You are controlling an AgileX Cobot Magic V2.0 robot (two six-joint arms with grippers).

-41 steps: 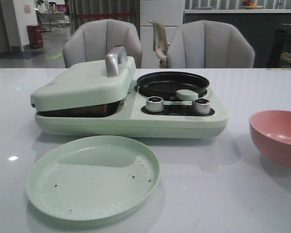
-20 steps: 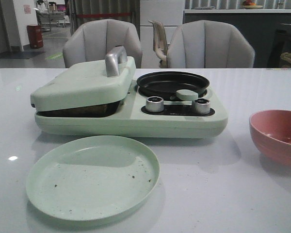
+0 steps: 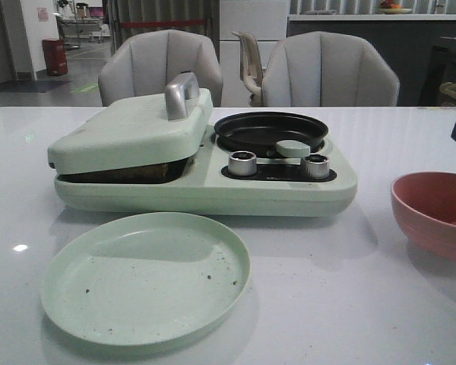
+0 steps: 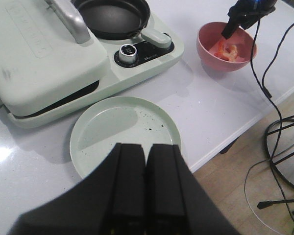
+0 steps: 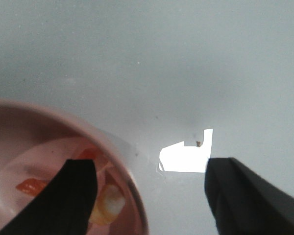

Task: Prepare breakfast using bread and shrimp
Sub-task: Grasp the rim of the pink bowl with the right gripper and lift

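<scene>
From the front I see the white table (image 3: 349, 304) with the pale green breakfast maker (image 3: 205, 163) sitting across its middle. Its hinged lid (image 3: 129, 129) with the silver handle (image 3: 180, 95) is lowered but not fully flat, and in the dark gap under it I can just make out something brown, which I cannot identify for sure as the bread. Beside the lid, on the same appliance, sits the small black pan (image 3: 271, 129), with two silver knobs (image 3: 242, 163) in front of it. Nearer to me lies a round pale green plate (image 3: 146, 277), bare apart from a few dark crumbs.

The pink bowl (image 3: 432, 213) stands on the table well to the right of the appliance. My left wrist camera shows the shrimp (image 4: 227, 50) lying in the bottom of that bowl, pink-orange and whitish curled pieces. My right gripper (image 4: 237, 22) hangs just above the bowl; in its own wrist view the fingers (image 5: 78, 196) are spread wide apart, one over the bowl's inside and the shrimp (image 5: 108, 203), the other outside the rim over the table. They hold nothing.

My left gripper (image 4: 147, 196) hovers above the near edge of the plate with its fingers nearly closed.
</scene>
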